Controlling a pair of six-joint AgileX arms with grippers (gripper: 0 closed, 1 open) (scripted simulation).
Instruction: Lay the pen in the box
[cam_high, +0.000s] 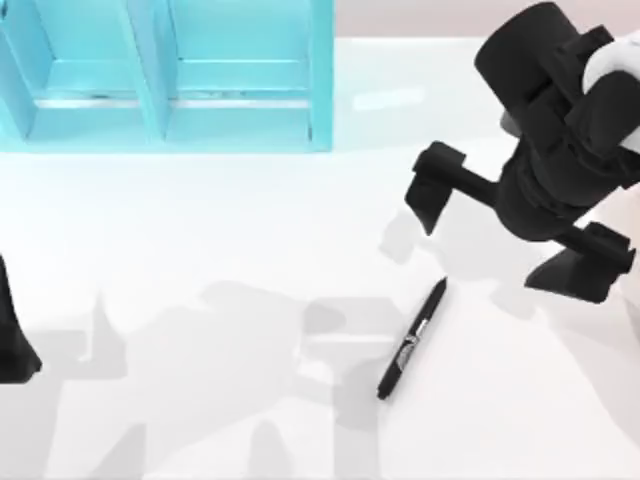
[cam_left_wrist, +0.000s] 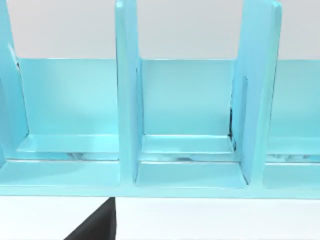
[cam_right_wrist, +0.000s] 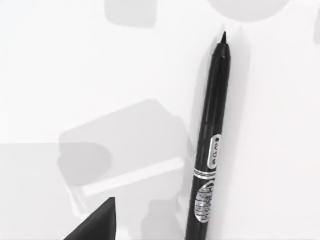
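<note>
One pen lies untouched on the surface; the right pincer hovers wide above it, approaching. Next it needs lowering astride the barrel, then carrying to the box.

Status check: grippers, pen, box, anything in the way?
Right gripper open, above the table, up-right of the pen. Pen flat on table, ungrasped. Left arm parked at left edge. Box top-left, path unobstructed.
</note>
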